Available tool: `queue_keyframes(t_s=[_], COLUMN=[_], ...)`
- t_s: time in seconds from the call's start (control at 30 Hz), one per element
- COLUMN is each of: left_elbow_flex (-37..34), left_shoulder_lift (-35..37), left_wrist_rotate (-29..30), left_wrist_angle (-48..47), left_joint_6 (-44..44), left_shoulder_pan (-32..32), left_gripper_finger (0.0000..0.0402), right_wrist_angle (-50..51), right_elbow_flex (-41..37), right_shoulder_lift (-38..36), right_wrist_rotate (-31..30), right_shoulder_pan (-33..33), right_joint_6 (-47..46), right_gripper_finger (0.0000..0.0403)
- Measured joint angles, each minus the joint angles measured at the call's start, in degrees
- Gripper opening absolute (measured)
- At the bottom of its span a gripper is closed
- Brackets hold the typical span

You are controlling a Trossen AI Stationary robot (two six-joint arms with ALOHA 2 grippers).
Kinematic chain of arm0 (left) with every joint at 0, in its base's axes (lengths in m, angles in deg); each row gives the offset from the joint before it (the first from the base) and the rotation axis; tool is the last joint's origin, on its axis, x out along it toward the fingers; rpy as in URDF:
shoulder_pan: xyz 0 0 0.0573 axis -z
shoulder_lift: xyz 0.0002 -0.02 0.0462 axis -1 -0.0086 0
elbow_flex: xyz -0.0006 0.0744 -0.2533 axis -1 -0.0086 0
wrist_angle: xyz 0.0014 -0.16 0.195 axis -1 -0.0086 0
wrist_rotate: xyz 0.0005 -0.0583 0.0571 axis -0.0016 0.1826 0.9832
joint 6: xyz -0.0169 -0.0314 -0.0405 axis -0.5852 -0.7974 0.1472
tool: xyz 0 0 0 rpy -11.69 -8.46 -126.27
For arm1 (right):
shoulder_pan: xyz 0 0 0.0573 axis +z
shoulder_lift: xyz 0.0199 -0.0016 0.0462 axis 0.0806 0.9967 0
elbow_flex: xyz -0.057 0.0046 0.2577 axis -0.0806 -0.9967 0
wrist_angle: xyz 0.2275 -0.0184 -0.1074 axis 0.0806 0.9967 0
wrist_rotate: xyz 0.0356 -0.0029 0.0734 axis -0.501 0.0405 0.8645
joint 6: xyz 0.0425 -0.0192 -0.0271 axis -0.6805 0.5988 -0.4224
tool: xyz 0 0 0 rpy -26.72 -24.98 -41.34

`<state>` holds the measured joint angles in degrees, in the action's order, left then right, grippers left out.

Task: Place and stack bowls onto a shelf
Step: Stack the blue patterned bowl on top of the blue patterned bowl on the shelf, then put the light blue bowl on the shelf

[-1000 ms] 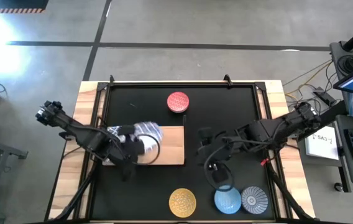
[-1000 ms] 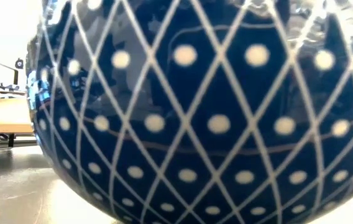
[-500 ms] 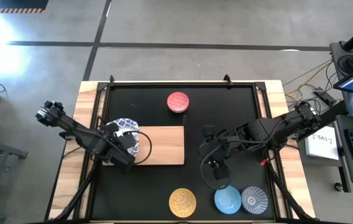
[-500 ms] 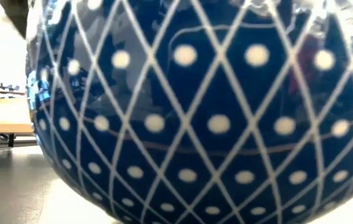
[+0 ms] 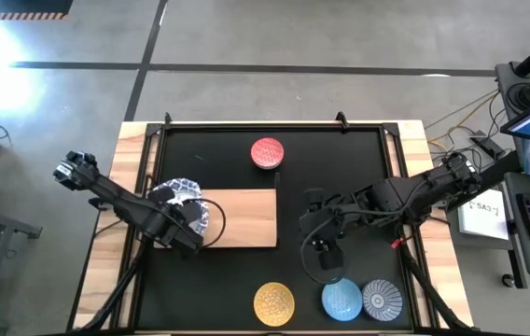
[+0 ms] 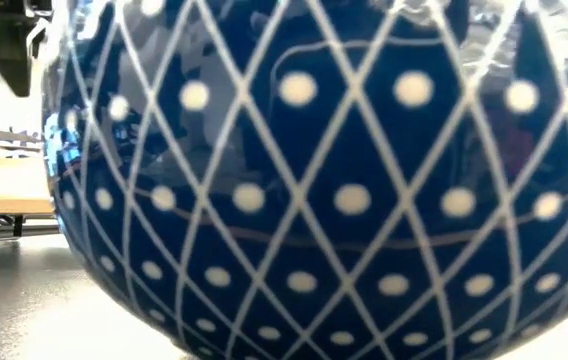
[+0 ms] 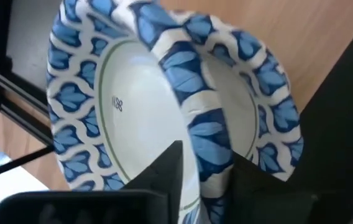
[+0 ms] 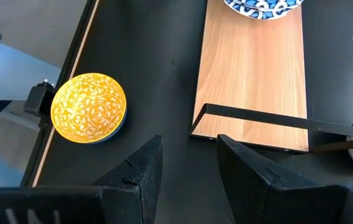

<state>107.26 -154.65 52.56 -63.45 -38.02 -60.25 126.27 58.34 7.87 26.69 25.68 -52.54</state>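
Left tool (image 7: pixel 204 180): pinching the rim of the patterned bowls (image 7: pixel 164 99), tipped on edge over the shelf's left end.
Right tool (image 8: pixel 189 165): fingers spread, holding nothing, above the black tabletop (image 5: pixel 340 168).
Shelf (image 5: pixel 246 219): flat, plain light-wood board, long axis left to right.
Small bowls: round, glossy; red (image 5: pixel 267 152) at back; yellow (image 5: pixel 273 302), light blue (image 5: pixel 341 300), grey-blue (image 5: pixel 381 299) in front.

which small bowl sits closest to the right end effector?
The light blue bowl, just in front of the right end effector. The yellow bowl and grey-blue bowl flank it; the red bowl is farthest.
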Motion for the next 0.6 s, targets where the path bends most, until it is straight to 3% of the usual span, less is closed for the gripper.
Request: queue_keyframes(t_s=[0.33,0.6], left_elbow_flex=[2.97,5.58], left_shoulder_lift=[0.0,-0.02], left_wrist_rotate=[-7.88,-7.94], left_wrist_angle=[1.23,1.75], left_joint_6=[-1.03,-3.06], left_shoulder_pan=[0.01,0.06], left_gripper_finger=[0.0129,0.0139], right_wrist_angle=[0.01,2.23], right_elbow_flex=[0.0,0.0], right_shoulder_lift=[0.0,0.0], right_wrist_rotate=[0.01,0.02], right_shoulder_pan=[0.0,0.0], right_joint_6=[-0.05,-0.43], right_gripper_finger=[0.0137,0.0139])
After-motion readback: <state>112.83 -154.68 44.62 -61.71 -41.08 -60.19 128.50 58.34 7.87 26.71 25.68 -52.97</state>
